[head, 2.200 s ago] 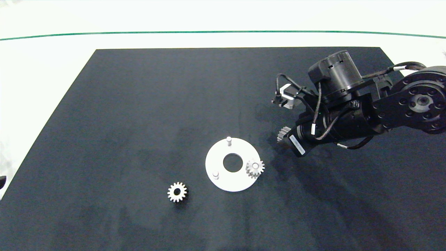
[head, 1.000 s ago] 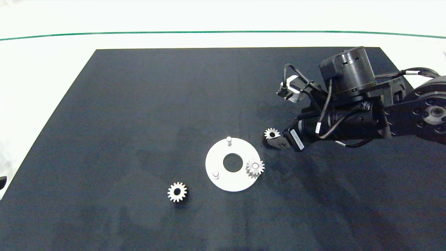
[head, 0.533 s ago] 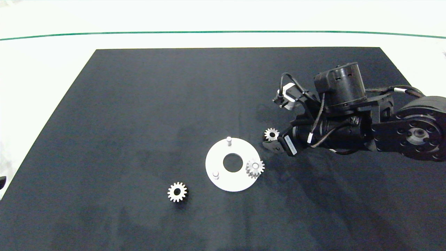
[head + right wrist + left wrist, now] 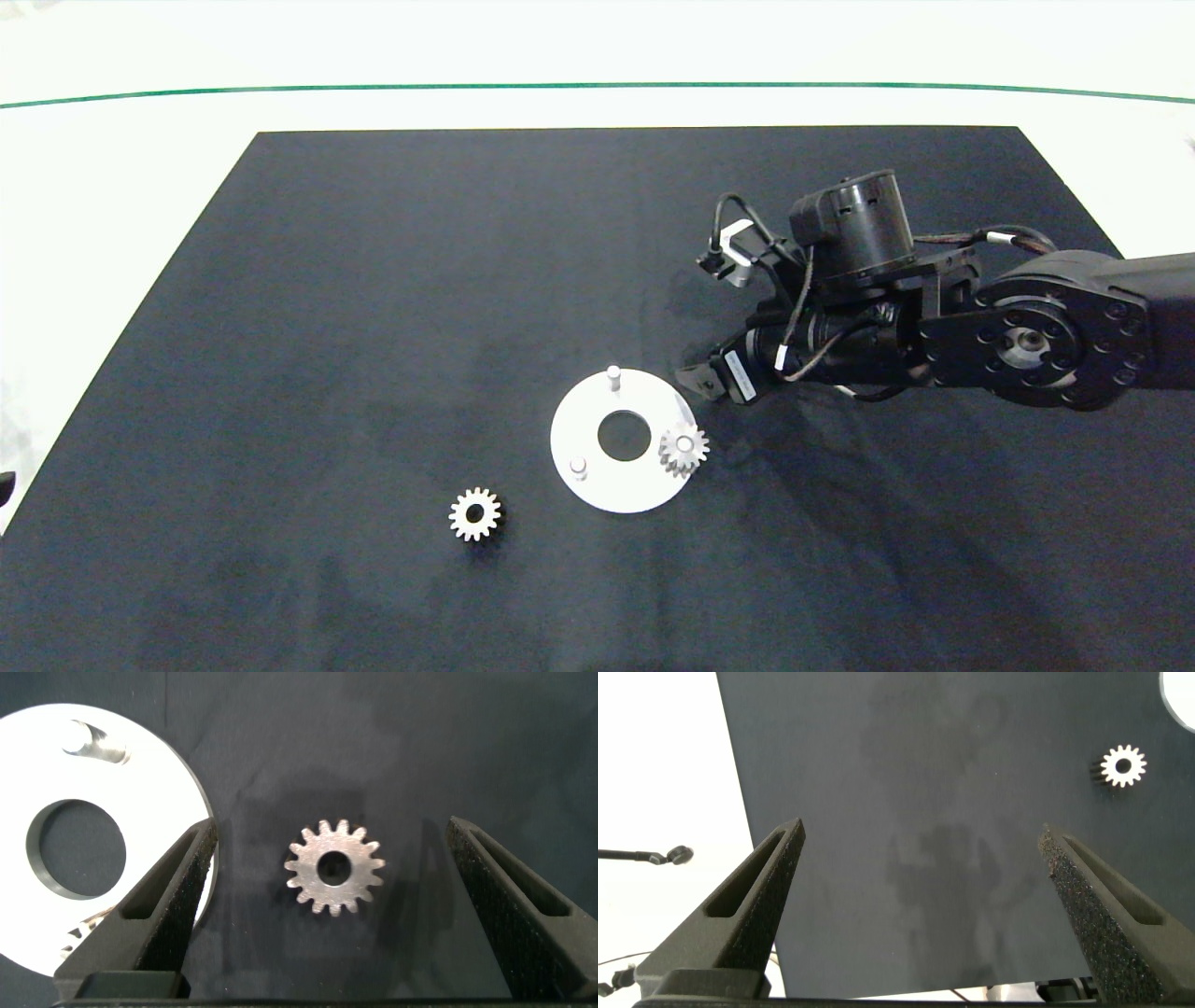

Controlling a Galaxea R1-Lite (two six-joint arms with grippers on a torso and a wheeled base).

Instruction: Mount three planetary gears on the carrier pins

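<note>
Under right arm | gear (image 4: 334,867) hidden overhead | right end effector (image 4: 327,915) spread

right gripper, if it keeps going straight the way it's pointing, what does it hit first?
Likely the loose planetary gear lying flat on the black mat, centred between the open right gripper's fingers. The white carrier disc sits just beside one finger, so contact there is possible; depth is unclear.

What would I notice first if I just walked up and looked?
Probably the white disc in the middle of the black mat, with one gear already on a pin. Then the big dark right arm, its open tool straddling another gear beside the disc.
</note>
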